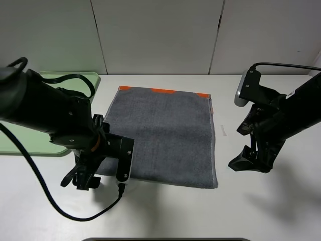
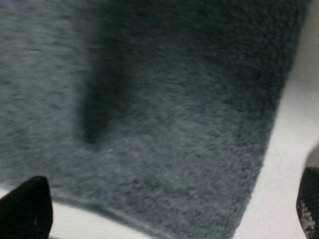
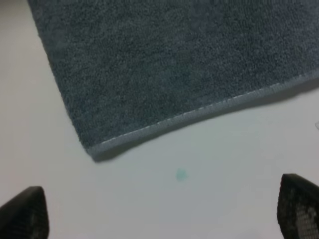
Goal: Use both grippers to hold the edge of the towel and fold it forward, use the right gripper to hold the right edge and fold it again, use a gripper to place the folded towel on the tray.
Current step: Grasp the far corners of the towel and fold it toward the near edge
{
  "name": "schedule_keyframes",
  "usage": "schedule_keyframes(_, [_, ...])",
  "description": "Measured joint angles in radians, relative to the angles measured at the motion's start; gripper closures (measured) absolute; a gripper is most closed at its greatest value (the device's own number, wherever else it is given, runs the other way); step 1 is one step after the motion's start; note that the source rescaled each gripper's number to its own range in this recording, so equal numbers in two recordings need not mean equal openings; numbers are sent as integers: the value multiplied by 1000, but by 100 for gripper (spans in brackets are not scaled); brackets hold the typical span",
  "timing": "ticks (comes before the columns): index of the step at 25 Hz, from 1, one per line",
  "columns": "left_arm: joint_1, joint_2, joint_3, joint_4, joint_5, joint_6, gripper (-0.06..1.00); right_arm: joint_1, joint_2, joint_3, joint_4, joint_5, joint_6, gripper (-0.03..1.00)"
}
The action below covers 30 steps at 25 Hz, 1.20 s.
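Observation:
The dark grey towel (image 1: 163,135) lies flat on the white table, with bits of its orange stripe (image 1: 163,91) showing along the far side. Its plain grey edge (image 1: 170,181) faces the front. My left gripper (image 1: 83,181) is open at the towel's front left corner; in the left wrist view (image 2: 167,214) its jaws straddle the cloth (image 2: 149,99). My right gripper (image 1: 248,163) is open and empty over bare table just right of the front right corner (image 3: 94,152); it also shows in the right wrist view (image 3: 159,214). The pale green tray (image 1: 20,143) sits at far left, partly behind my left arm.
White wall panels (image 1: 160,35) stand close behind the table. A black cable (image 1: 55,206) loops over the table in front of my left arm. A small teal spot (image 3: 181,174) marks the table near the towel's corner.

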Motion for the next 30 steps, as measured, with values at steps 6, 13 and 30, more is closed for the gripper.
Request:
schedule_keyframes(6, [0, 12, -7, 53, -11, 13, -3, 0, 0, 0, 4, -16, -1, -3])
schedule_keyframes(13, [0, 15, -7, 81, -18, 15, -3, 76, 0, 0, 20, -33, -70, -3])
schedule_keyframes(30, [0, 15, -7, 84, -19, 16, -2, 257, 232, -1, 26, -192, -74, -3])
